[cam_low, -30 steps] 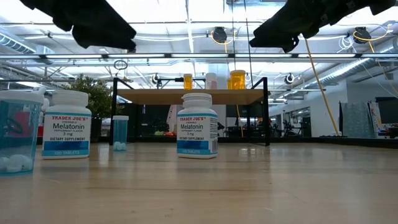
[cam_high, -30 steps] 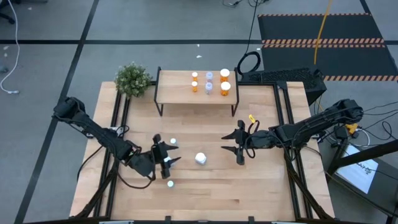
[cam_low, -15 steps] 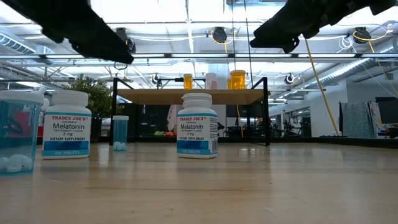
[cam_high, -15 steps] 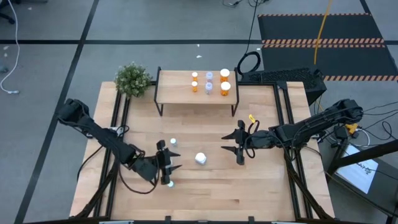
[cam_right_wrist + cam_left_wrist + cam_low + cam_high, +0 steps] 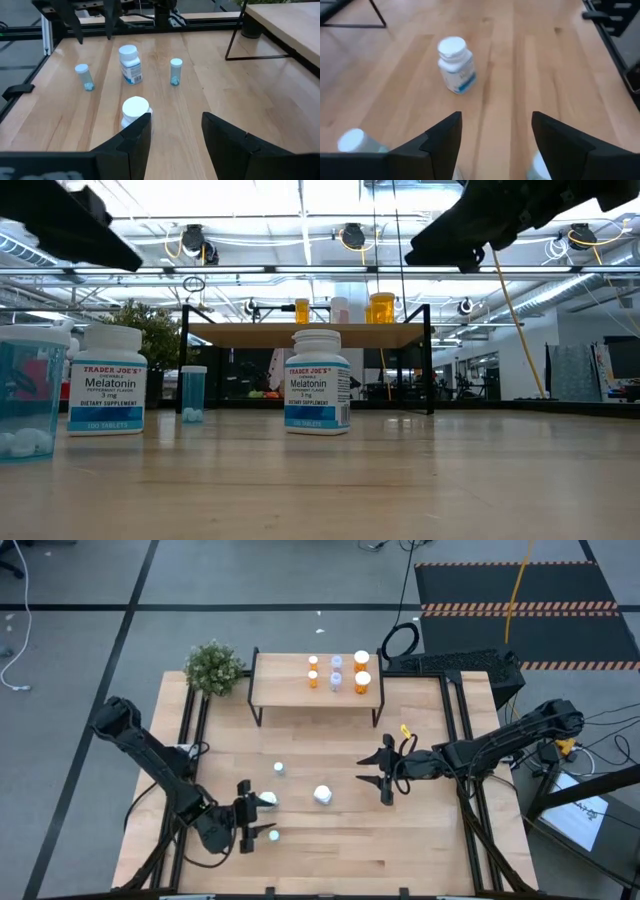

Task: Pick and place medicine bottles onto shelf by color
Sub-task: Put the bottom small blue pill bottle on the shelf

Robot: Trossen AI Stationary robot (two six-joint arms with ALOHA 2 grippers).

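We have the left gripper (image 5: 252,822) open, empty, straddling the near bottles (image 5: 268,799) to pick; right gripper (image 5: 380,772) open, empty, waiting mid-table.

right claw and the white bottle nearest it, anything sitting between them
Nothing. In the high view the right claw and the white bottle are separated only by bare wooden table; the right wrist view shows that bottle just ahead of the open fingers.

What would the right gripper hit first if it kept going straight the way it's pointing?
Probably the nearest white melatonin bottle, standing just ahead of the open right gripper, slightly toward one finger. Behind it stands a second white bottle. How low the gripper sits is unclear, so it might pass over the cap.
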